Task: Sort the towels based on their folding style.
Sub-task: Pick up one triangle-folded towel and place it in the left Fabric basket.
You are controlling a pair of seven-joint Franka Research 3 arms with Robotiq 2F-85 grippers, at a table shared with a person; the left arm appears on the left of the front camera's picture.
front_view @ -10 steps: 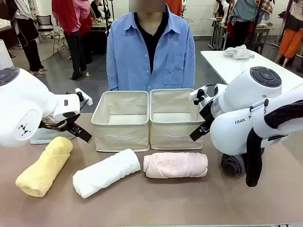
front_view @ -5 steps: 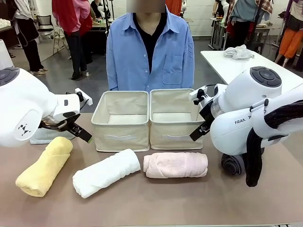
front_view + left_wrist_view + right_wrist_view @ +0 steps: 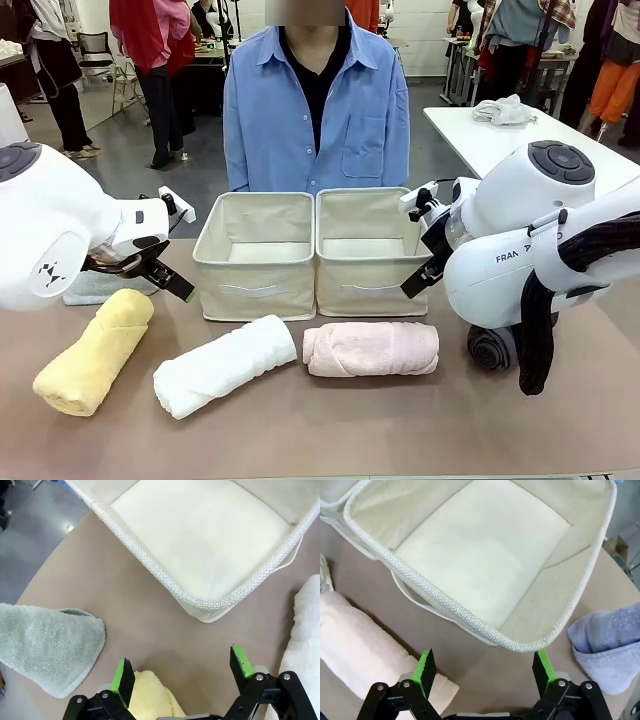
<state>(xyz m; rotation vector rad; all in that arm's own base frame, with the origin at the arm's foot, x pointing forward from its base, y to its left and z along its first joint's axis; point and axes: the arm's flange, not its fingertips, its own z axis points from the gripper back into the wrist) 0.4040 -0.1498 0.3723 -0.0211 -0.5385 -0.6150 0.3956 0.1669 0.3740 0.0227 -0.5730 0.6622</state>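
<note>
Towels lie on the table (image 3: 330,440) around two beige baskets that stand side by side. Three rolls line the near side. The yellow roll (image 3: 95,352) lies at a slant on the robot's left. The white roll (image 3: 225,366) lies next to it, also slanted. The pink roll (image 3: 371,349) lies crosswise just in front of the right basket (image 3: 365,290).

The dark grey towel (image 3: 490,348) sits further right, largely hidden behind the right arm (image 3: 520,240); it appears to be a roll seen end-on. The grey-green fold (image 3: 50,645) lies flat beyond the yellow roll, off to the side of the left basket (image 3: 255,290). The light blue fold (image 3: 607,640) lies on the table just beside the right basket's outer corner.

The left gripper (image 3: 182,672) hovers above bare table between the yellow roll and the left basket's corner, its green-padded fingers spread wide and gripping nothing. The right gripper (image 3: 482,667) hangs by the near rim of the right basket, close to the pink roll, its fingers equally wide apart with nothing between them. A person in a blue shirt (image 3: 318,110) stands at the far side, behind the baskets.
</note>
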